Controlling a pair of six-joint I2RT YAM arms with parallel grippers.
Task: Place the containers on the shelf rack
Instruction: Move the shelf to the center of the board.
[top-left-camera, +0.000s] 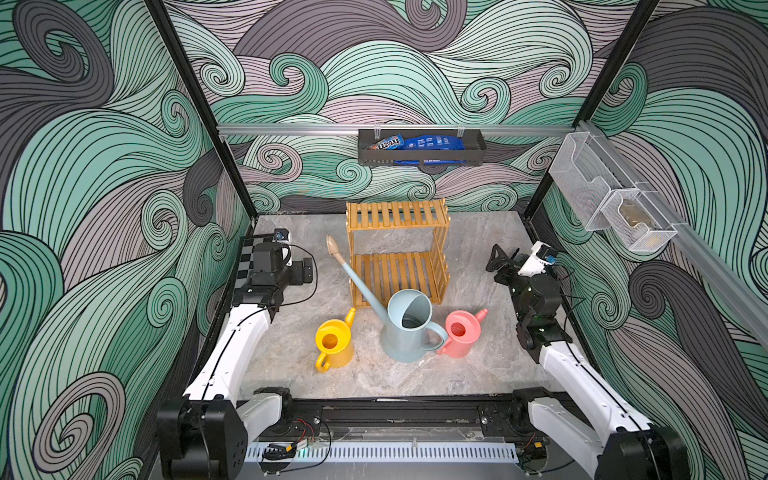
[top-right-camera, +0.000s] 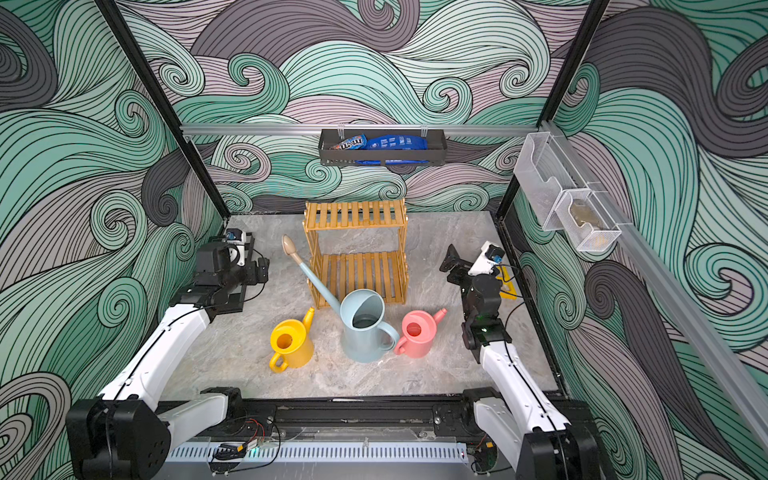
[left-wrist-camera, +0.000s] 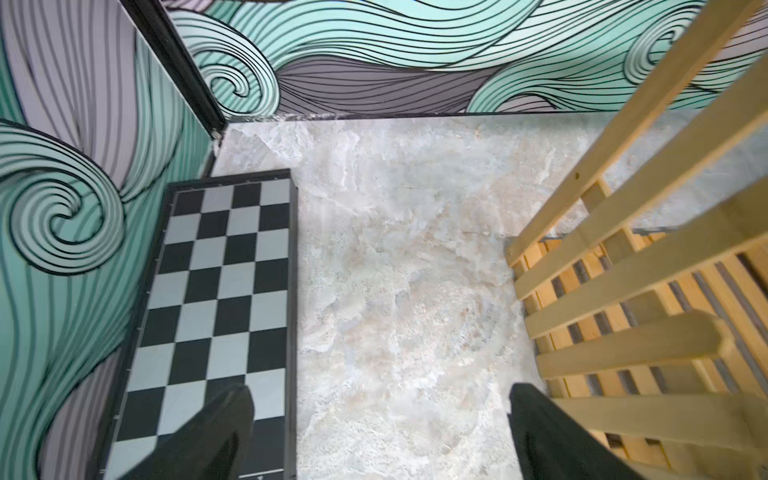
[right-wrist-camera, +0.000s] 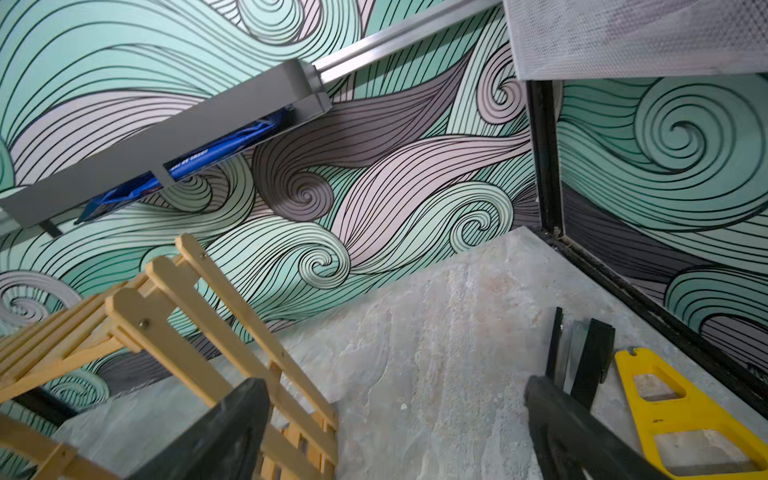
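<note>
In both top views three watering cans stand upright on the marble floor in front of the shelf rack (top-left-camera: 397, 216) (top-right-camera: 355, 214): a yellow one (top-left-camera: 334, 343) (top-right-camera: 291, 343), a large pale blue one (top-left-camera: 409, 328) (top-right-camera: 365, 328) whose long spout crosses the rack's left side, and a pink one (top-left-camera: 463, 332) (top-right-camera: 417, 332). Both slatted tiers are bare. My left gripper (top-left-camera: 302, 271) (left-wrist-camera: 380, 395) hovers open left of the rack (left-wrist-camera: 644, 291), holding nothing. To the right of the rack (right-wrist-camera: 145, 324), my right gripper (top-left-camera: 503, 262) (right-wrist-camera: 395, 388) is raised and open, also holding nothing.
A chessboard (left-wrist-camera: 224, 291) lies along the left wall under my left arm. A yellow plastic tool (right-wrist-camera: 681, 411) and a black piece (right-wrist-camera: 590, 357) lie by the right wall. A black wall tray (top-left-camera: 419, 149) with snack bags and white mesh baskets (top-left-camera: 611, 199) hang above.
</note>
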